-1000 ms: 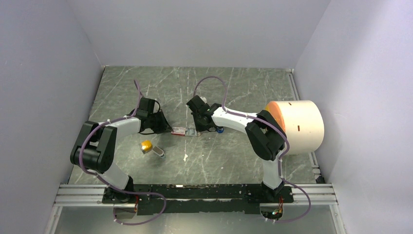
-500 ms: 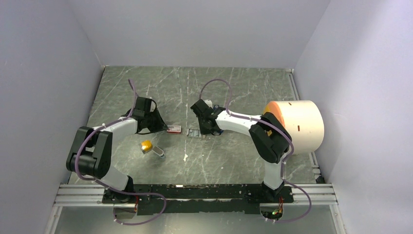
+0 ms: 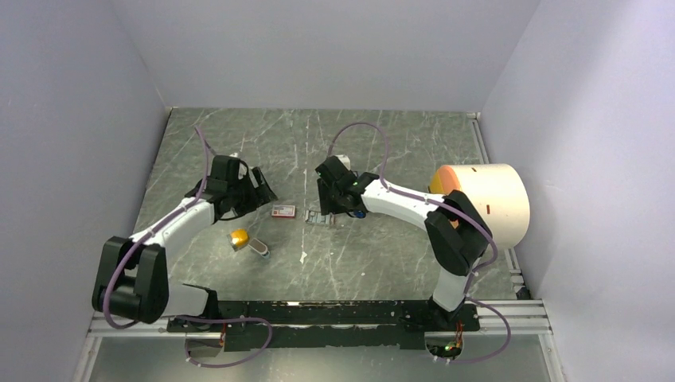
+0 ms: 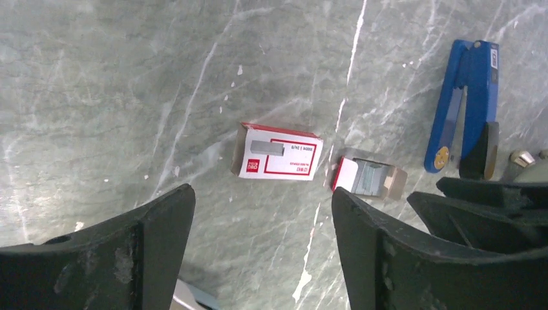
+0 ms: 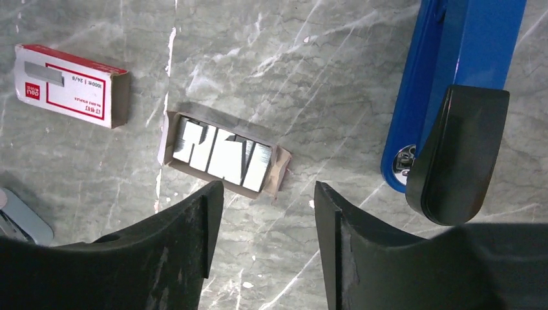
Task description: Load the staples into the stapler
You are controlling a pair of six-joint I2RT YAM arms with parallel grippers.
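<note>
The marble worktop (image 3: 398, 143) carries a fat cream roll (image 3: 489, 205) at its right edge. The left gripper (image 4: 262, 200) hangs with jaws wide and empty near the red-and-white box (image 4: 279, 152); the right gripper (image 5: 268, 194), likewise spread and empty, hovers over the grey tray (image 5: 279, 169). The blue stapler (image 5: 462, 58) lies on the worktop just beside that tray, where the staples (image 5: 220, 152) sit in silvery strips
</note>
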